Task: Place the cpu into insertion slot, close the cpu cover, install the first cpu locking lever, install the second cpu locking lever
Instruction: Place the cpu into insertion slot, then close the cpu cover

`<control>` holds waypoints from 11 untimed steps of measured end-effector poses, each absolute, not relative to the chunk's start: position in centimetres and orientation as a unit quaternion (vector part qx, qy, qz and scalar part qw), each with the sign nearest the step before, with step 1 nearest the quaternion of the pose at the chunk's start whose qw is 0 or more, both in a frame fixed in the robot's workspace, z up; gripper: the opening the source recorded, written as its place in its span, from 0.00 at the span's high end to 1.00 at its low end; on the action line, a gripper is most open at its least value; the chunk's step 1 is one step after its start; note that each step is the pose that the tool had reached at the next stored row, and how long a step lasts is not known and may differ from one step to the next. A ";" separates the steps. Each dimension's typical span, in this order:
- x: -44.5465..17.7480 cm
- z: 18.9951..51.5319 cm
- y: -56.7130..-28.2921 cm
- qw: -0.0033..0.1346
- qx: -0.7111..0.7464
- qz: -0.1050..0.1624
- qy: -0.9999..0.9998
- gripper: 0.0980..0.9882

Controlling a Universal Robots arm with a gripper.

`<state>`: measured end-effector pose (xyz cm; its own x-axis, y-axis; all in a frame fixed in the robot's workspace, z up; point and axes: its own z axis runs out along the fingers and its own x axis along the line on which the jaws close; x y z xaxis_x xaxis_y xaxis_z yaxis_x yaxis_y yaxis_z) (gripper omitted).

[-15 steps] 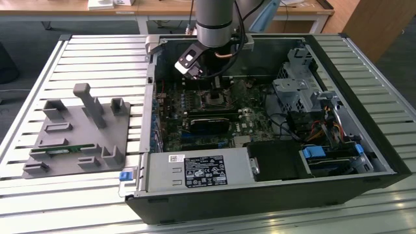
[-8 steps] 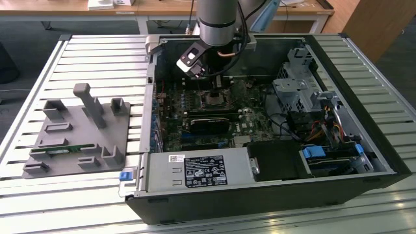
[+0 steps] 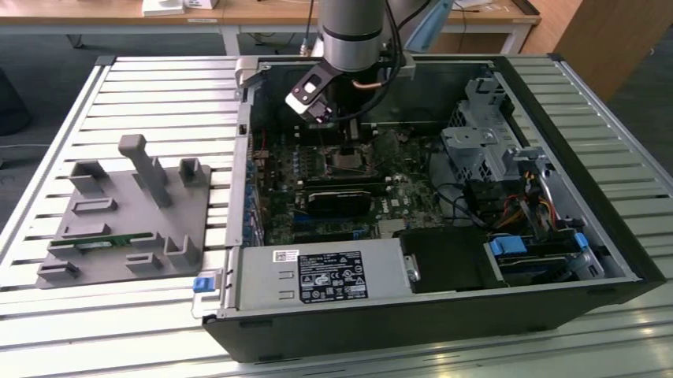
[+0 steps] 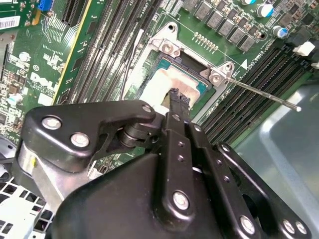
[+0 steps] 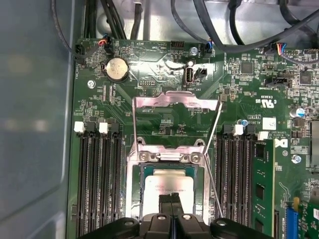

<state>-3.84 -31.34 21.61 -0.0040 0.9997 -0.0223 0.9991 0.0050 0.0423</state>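
Inside the open computer case point(image 3: 421, 331), which stood on a slatted table point(image 3: 63, 331) with a grey fixture point(image 3: 126, 213) at the exterior view's left, the arm reached down to the green motherboard point(image 5: 164, 74). Rows of black memory slots point(image 5: 99, 184) flanked the insertion slot point(image 5: 133, 189) on two sides. A coin battery point(image 5: 115, 68) and dark cables point(image 5: 107, 17) sat beyond it, and a thin locking lever point(image 4: 259, 93) stuck out free past one corner. The gripper point(image 5: 172, 199) hung directly above the slot, its two black fingers pressed together with nothing between them. The cpu point(image 5: 167, 181) lay seated in the slot just under the fingertips; whether they touched it could not be told. It lay flat, silver top facing up, edges square with the slot's frame. The cpu cover point(image 5: 174, 98) stood swung open, hinged at the slot's edge farthest from the fingers, with board showing through its window.
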 end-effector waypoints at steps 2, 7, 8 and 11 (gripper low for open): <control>-3.8 21.8 -31.3 0.022 0.705 0.007 0.709 0.99; -3.8 22.4 -31.3 0.022 0.705 0.006 0.708 0.99; -3.8 22.5 -31.3 0.021 0.705 0.006 0.709 0.99; -3.8 22.7 -31.3 0.021 0.705 0.006 0.708 0.99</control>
<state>-3.82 -31.34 22.66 -0.0039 0.9997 -0.0221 0.9992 0.0047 0.0386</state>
